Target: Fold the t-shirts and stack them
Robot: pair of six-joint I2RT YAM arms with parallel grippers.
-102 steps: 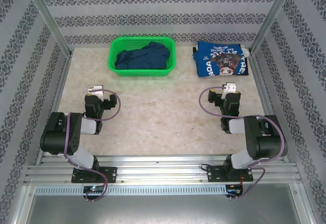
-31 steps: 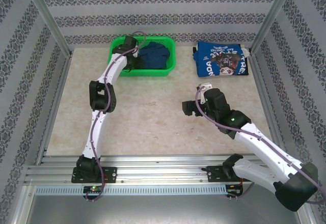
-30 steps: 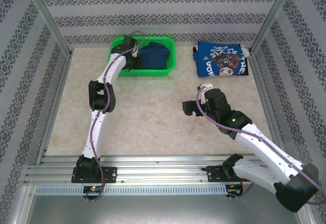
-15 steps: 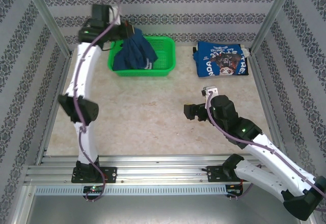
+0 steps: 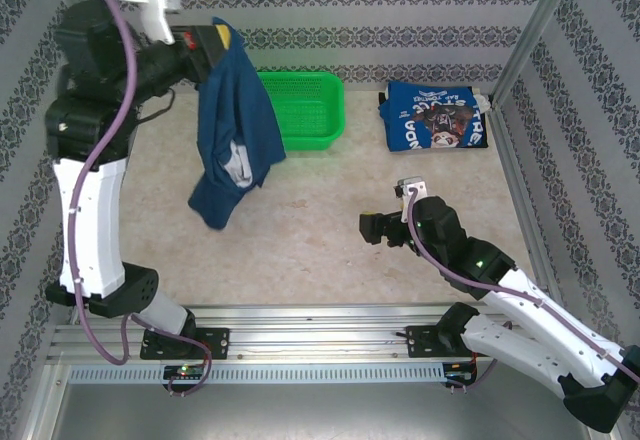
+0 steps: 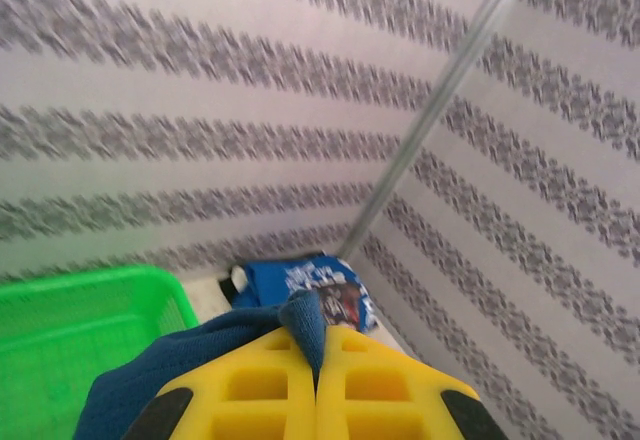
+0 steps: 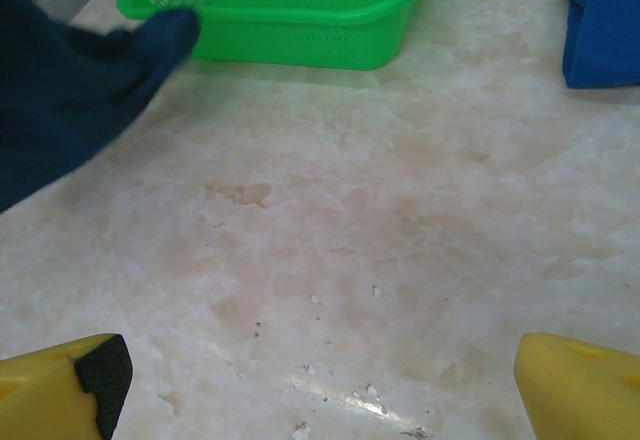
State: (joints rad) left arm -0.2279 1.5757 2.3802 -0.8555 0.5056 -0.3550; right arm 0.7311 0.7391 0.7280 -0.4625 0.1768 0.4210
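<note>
I see the left gripper (image 5: 205,45) pinched tight on a fold of the dark navy t-shirt (image 5: 235,130), which hangs in the air just left of the green basket (image 5: 312,110). The brighter blue t-shirt (image 5: 435,115) lies folded on the table (image 5: 300,250), right of the basket. The right gripper (image 5: 372,228) hovers low, nearer me than the basket, jaws spread wide, holding nothing.
</note>
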